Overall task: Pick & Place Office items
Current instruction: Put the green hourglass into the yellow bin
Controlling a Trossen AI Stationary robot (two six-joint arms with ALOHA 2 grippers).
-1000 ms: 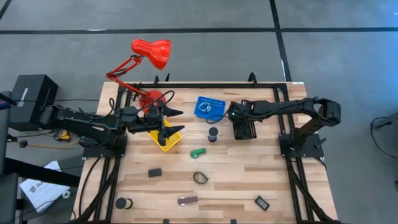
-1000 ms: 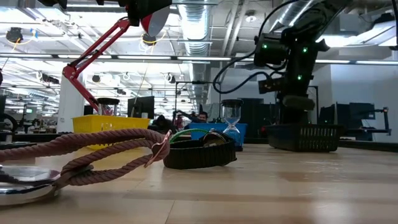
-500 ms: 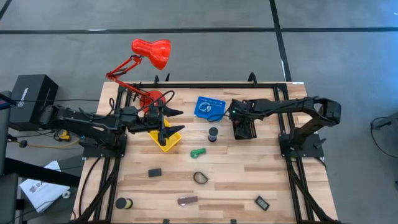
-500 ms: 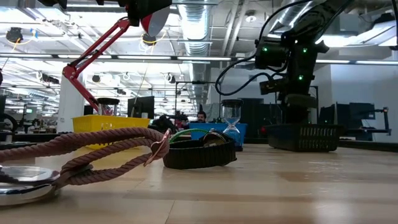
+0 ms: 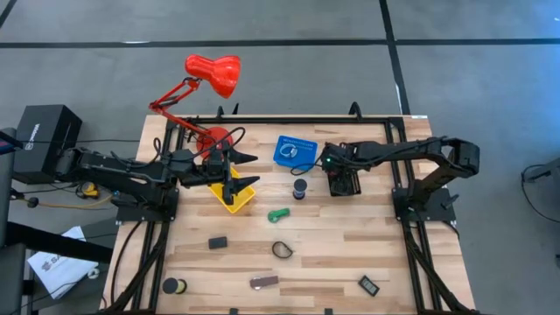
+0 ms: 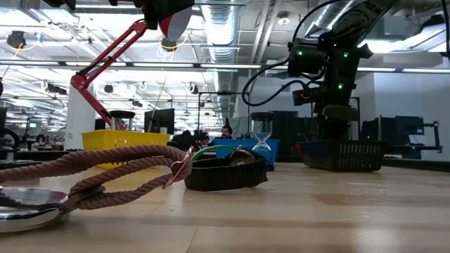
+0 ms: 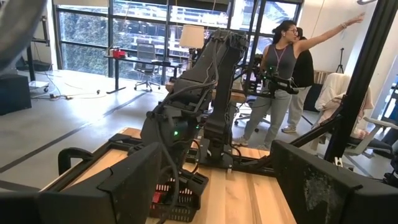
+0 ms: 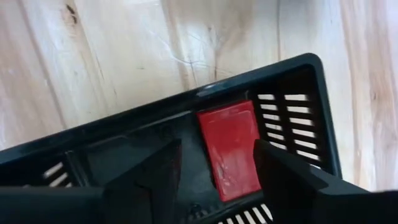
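Landmark: black basket (image 5: pixel 344 181), far-right part of table (image 5: pixel 324 254).

- Right gripper (image 8: pixel 214 163) is being held directly over black basket, fingers spread apart, nothing clamped betw. them.
- Red block (image 8: pixel 229 151) is lying flat on basket floor, below and betw. the fingers, apart from both.
- Left gripper (image 5: pixel 234 171) is being held well left of black basket, over yellow basket (image 5: pixel 233 198), jaws partly apart, empty.
- Green piece (image 5: pixel 278 213), black loop (image 5: pixel 281 250), brownish bar (image 5: pixel 263 282) are lying loose on table, nearer than black basket and left of it.
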